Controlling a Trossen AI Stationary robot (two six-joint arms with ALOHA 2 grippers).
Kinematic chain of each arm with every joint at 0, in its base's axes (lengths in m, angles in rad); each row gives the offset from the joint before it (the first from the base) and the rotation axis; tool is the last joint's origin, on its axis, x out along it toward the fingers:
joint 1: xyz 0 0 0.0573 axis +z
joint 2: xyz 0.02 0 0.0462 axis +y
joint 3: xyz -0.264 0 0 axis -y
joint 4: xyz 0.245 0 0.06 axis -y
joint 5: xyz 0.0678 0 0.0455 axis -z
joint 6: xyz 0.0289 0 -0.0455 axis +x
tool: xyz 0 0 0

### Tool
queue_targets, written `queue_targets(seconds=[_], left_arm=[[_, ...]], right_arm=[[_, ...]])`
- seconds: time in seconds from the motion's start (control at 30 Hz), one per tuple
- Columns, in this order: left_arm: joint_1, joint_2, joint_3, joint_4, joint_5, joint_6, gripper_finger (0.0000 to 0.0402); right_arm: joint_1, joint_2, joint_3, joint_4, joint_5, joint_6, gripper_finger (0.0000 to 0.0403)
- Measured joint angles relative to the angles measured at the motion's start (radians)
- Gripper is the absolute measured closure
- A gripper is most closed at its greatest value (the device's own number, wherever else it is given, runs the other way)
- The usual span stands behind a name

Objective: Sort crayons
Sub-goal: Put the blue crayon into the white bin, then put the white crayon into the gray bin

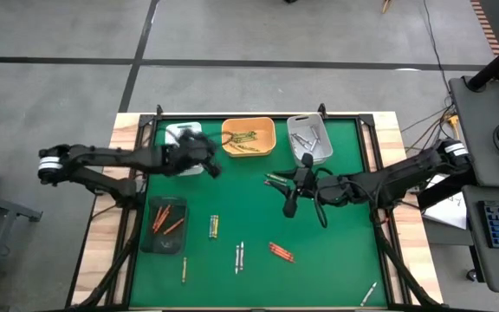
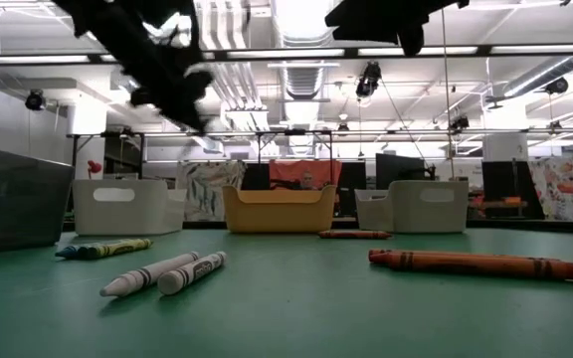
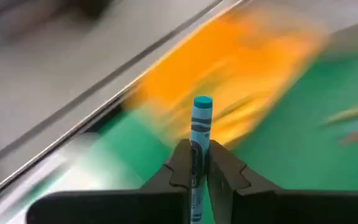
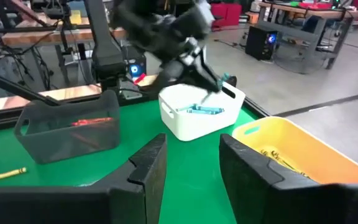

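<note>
My left gripper (image 3: 197, 157) is shut on a blue crayon (image 3: 201, 115) and hangs above the white tray (image 1: 184, 137) at the table's far left; the right wrist view shows it (image 4: 219, 79) over that tray, where blue crayons (image 4: 197, 110) lie. My right gripper (image 4: 191, 165) stands open and holds nothing, raised over mid-table (image 1: 291, 198). The orange tray (image 1: 249, 136) holds yellow-olive crayons, the dark tray (image 1: 165, 225) red-orange ones, the grey-white tray (image 1: 310, 139) pale ones. Loose crayons lie flat on the green mat: a white pair (image 2: 167, 273) and a red-orange one (image 2: 476, 264). My left gripper pinches the blue crayon's shaft (image 3: 199, 142) between its two fingers. The crayon lies along the fingers, and its flat end (image 3: 202, 101) sticks out past the fingertips. It is lifted clear of the table and the tray.
More loose crayons lie on the mat: a blue and a yellow one side by side, red-orange ones (image 1: 281, 252), one near the front edge (image 1: 184, 269), one at the front right (image 1: 369, 293), and green ones (image 1: 275, 180) beside my right gripper. Desks and cables stand right of the table.
</note>
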Motion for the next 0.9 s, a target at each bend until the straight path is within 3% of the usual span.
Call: queue_targets(seconds=[0.1,0.2,0.4,0.57,0.9], left_arm=[[0.094,0.024,0.094,-0.374,-0.075,-0.154,0.0399],[0.178,0.069,0.139,-0.553,-0.074,-0.208,0.0399],[0.281,0.162,0.145,-0.578,0.009,-0.153,0.0399],[0.303,0.239,0.146,-0.578,0.006,-0.131,0.0395],[0.302,0.296,0.151,-0.579,-0.021,-0.129,0.0333]], right_arm=[[0.0,-0.004,0.0,-0.004,0.0,-0.004,0.0266],[0.0,0.003,0.0,-0.004,0.0,-0.011,0.0266],[0.0,0.006,0.0,-0.005,0.001,-0.008,0.0266],[0.0,0.005,0.0,-0.005,0.001,-0.008,0.0266],[0.0,0.005,0.018,-0.038,0.0,0.012,0.0266]])
